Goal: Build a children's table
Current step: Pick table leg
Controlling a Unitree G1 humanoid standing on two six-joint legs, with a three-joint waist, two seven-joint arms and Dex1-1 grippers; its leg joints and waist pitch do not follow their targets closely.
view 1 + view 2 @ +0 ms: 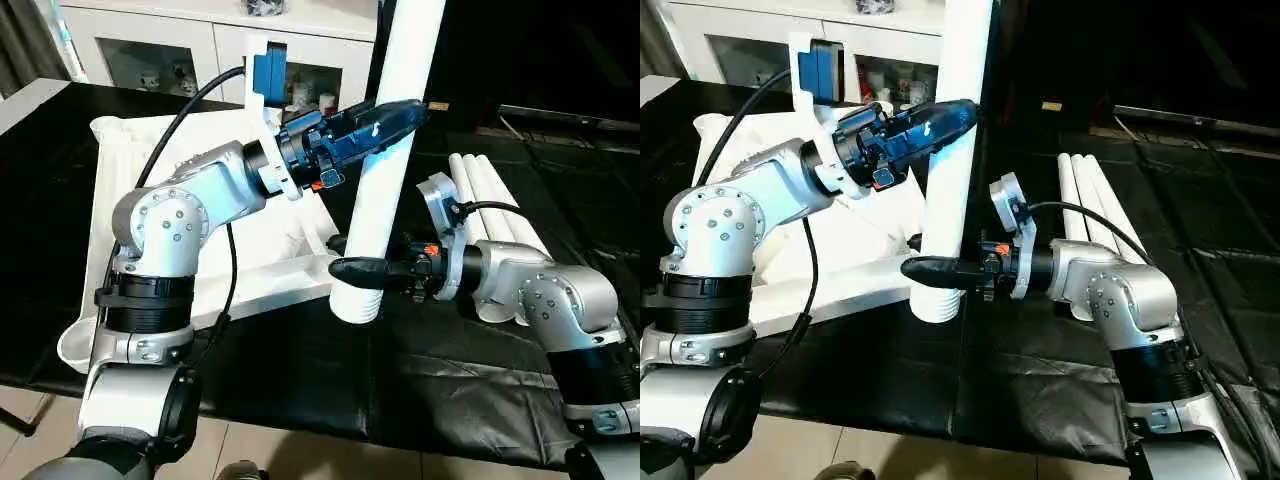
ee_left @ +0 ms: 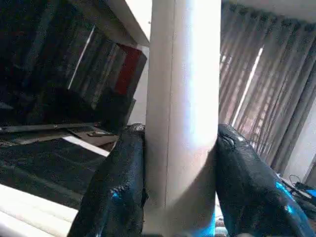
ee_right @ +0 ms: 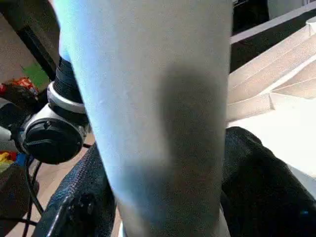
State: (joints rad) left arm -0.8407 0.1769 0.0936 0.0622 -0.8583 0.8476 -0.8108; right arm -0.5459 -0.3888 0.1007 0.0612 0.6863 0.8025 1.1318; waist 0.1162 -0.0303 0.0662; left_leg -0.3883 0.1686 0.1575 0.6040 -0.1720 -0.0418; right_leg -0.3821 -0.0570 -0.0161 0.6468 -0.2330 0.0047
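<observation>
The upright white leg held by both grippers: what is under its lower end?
The leg's threaded end hangs over the black cloth, beside the upturned tabletop's corner. Whether it touches the cloth is unclear; the right gripper covers part.

Black-covered bench (image 1: 300,380): white tabletop (image 1: 150,190) lying underside-up on the left, three spare white legs (image 1: 490,190) side by side at far right.

The two head views look forward and down from just behind both forearms onto the black desk (image 1: 300,370), a cabinet (image 1: 210,40) at the far side; they share the whole scene, slightly offset sideways. Each wrist view looks along its own pincer, very close to the upright white leg (image 1: 385,160), which all four views share.
</observation>
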